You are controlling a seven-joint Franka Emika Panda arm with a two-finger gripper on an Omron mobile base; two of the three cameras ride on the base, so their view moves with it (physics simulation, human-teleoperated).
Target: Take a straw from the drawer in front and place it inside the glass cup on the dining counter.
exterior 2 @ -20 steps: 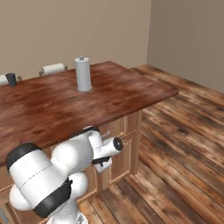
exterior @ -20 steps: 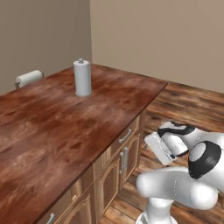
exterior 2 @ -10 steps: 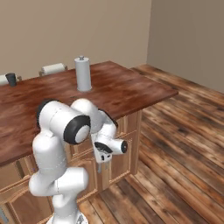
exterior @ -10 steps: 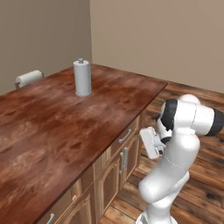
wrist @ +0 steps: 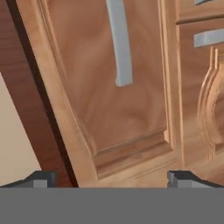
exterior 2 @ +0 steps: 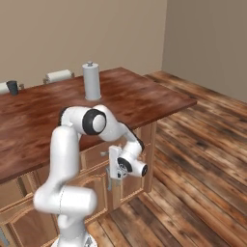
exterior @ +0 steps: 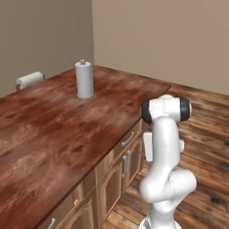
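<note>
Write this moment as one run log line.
phase: approaching drawer | gripper: open, empty, facing drawer front | drawer: closed | glass cup: on dining counter

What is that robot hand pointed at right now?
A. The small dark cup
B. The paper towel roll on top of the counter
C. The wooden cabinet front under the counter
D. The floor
C: the gripper hangs below the dining counter edge, and the hand view looks straight at the drawer front with its silver handle, fingers spread wide.
</note>
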